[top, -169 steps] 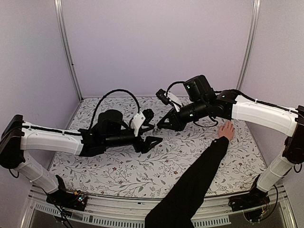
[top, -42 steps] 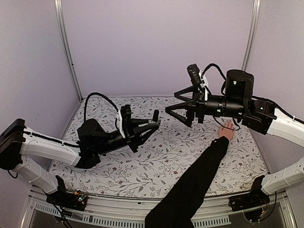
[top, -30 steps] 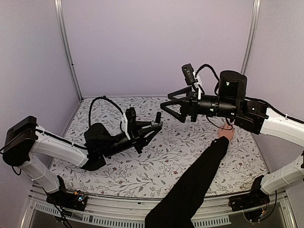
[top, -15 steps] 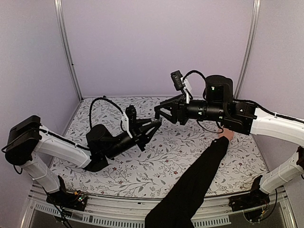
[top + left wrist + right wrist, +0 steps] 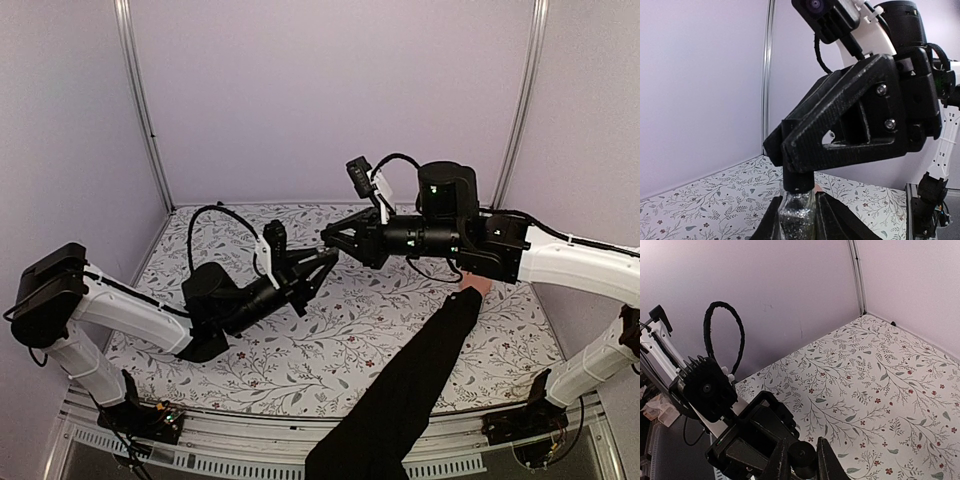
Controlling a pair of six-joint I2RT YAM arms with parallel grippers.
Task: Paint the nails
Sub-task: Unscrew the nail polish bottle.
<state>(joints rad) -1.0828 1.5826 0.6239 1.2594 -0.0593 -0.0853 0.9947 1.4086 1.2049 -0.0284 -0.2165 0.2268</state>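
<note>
While arms meet mid-air over table centre, left gripper clamped on glitter bottle, right gripper pinched on black cap. Hand at 3 o'clock near right edge, under right arm; nails too small to see. Open tabletop at 6 and 12 o'clock.

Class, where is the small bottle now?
Mid-air, centre of the top view: the bottle sits in the left pincer, the right pincer shut on its cap.
</note>
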